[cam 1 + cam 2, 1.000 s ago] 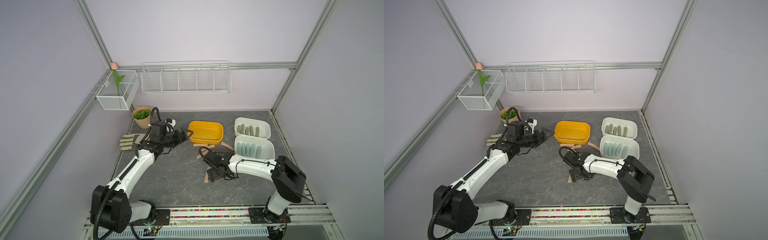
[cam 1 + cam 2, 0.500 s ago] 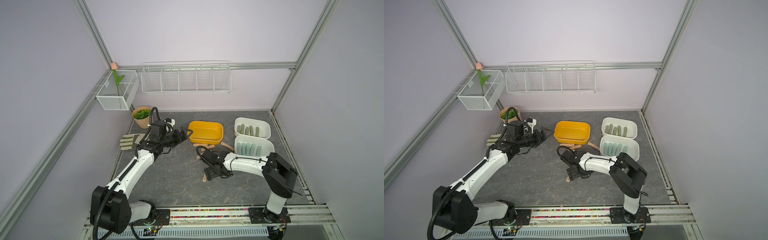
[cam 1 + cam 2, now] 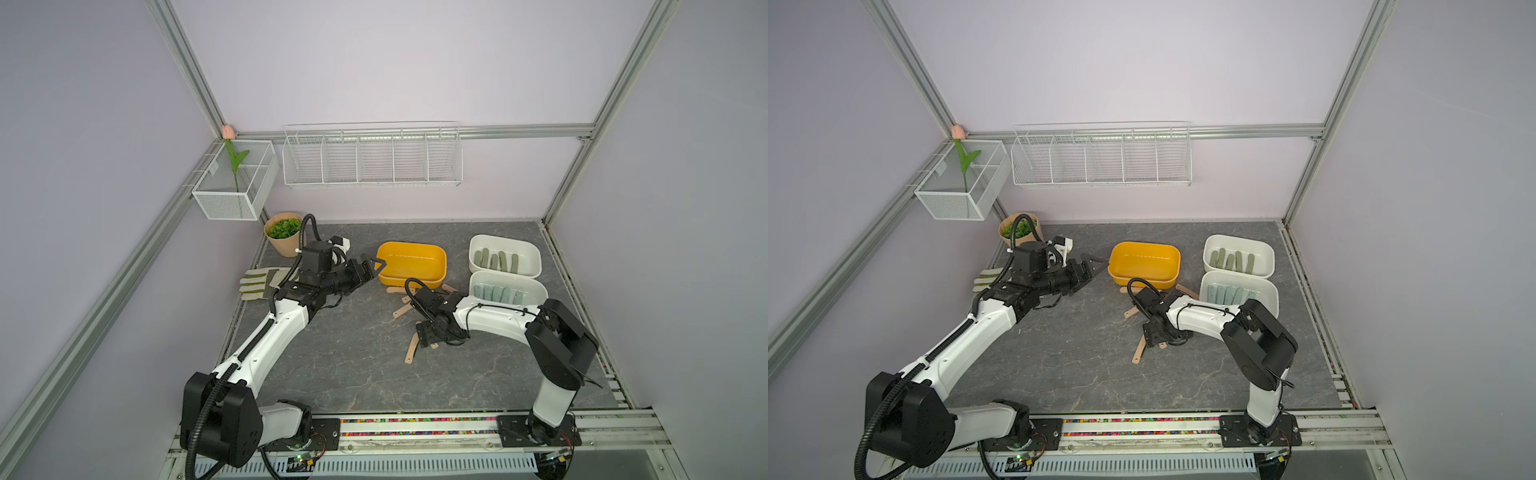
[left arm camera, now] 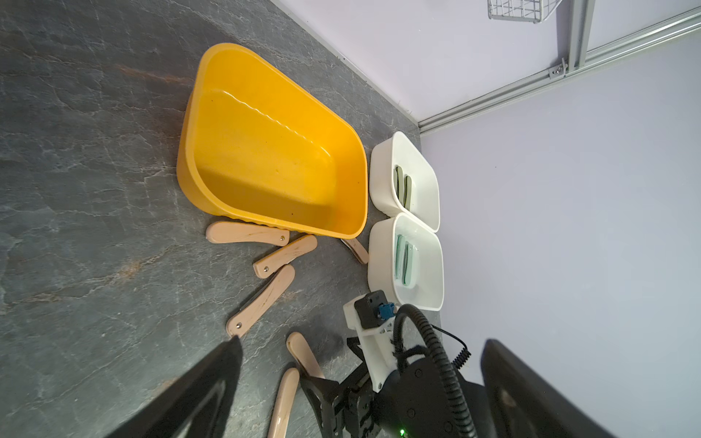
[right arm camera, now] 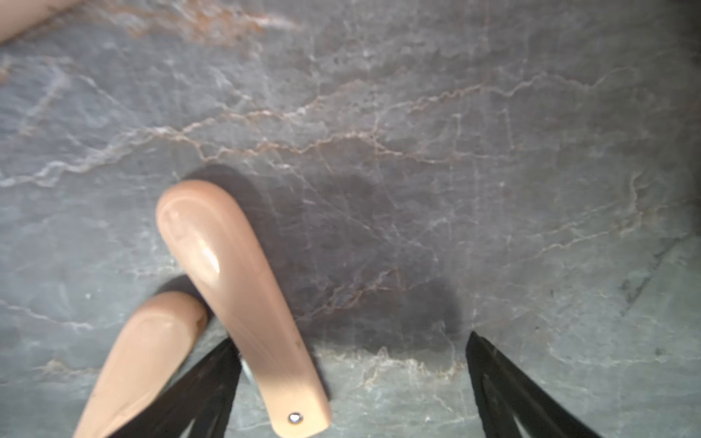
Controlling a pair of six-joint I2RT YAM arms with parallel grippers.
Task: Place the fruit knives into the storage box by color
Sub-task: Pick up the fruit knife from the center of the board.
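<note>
Several peach-pink fruit knives (image 3: 401, 311) lie loose on the table in front of the empty yellow storage box (image 3: 415, 281). My right gripper (image 5: 351, 337) is low over them and open. One peach knife (image 5: 235, 284) lies just inside one of its fingers, overlapping a second knife (image 5: 144, 349) outside the jaws. In both top views that gripper (image 3: 428, 336) points down at the table. My left gripper (image 3: 376, 264) hangs open and empty beside the yellow box's near left corner. Olive knives (image 3: 496, 262) fill the far white box, and mint knives (image 3: 498, 294) fill the near one.
A work glove (image 3: 262, 283) lies at the table's left edge, and a potted plant (image 3: 284, 232) stands in the back left corner. A wire rack (image 3: 372, 158) and a mesh basket (image 3: 232, 183) hang on the walls. The two white boxes (image 3: 536, 257) stand against the right edge.
My right arm's elbow has swung inward and its gripper has shifted slightly over the peach knives. The left arm has not moved.
</note>
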